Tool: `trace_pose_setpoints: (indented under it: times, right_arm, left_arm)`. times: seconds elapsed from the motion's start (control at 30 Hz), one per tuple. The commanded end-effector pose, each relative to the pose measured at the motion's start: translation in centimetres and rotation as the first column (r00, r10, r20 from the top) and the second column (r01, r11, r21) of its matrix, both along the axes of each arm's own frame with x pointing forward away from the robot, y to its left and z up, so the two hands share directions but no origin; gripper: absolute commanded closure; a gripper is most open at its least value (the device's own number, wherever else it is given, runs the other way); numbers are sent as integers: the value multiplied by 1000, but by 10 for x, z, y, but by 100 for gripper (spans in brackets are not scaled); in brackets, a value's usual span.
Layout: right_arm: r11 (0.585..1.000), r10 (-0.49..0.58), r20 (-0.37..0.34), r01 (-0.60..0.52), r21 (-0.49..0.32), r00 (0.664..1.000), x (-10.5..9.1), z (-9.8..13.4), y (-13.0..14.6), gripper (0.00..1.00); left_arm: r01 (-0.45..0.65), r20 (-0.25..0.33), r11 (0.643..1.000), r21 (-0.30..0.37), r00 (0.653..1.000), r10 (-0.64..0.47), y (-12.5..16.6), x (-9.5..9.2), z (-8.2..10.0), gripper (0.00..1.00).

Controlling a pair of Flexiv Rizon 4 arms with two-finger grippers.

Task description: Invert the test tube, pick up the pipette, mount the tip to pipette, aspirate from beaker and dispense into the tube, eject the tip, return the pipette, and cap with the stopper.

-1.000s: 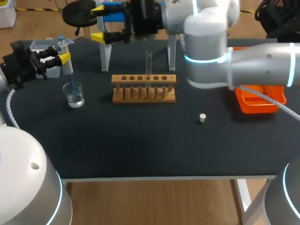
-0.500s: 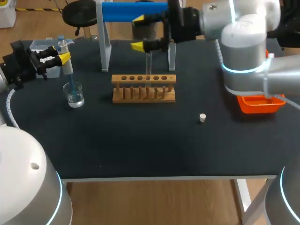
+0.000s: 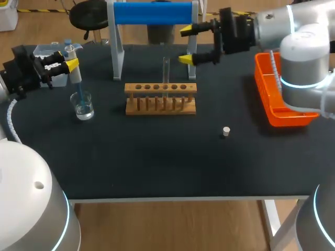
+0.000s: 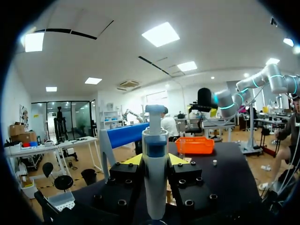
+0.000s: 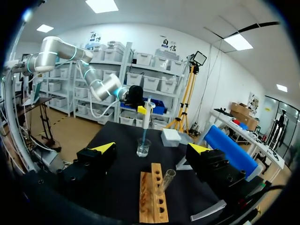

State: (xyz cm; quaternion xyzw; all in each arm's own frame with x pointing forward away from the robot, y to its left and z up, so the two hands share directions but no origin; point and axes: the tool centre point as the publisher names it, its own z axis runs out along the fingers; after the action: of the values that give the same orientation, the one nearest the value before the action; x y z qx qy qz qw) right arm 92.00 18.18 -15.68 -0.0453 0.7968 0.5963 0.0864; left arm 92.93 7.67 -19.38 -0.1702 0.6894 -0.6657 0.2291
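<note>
At the beaker (image 3: 83,107), 9 o'clock of rack (image 3: 160,98): left gripper (image 3: 69,57) clamped on pipette (image 3: 75,78), tip in the liquid; I judge this the aspirate step.
Test tube (image 3: 166,70): standing in rack, uncapped.
Right gripper (image 3: 187,45): fingers wide apart, empty, 1 o'clock of tube.
Stopper (image 3: 226,131): 4 o'clock of rack.
Left to do: dispense, eject, return, cap.
</note>
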Motion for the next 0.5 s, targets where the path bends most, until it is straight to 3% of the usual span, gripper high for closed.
trace_pose_setpoints:
  times: [0.03,0.5]
  right_arm:
    - [999,44,-4,-44,-13,999,5,-8,-10,0]
    - [998,53,-12,-53,-32,999,13,-45,-16,0]
  left_arm:
    - [-1,-1,1000,1,1000,1,0,0,1,100]
    - [-1,-1,1000,1,1000,1,0,0,1,100]
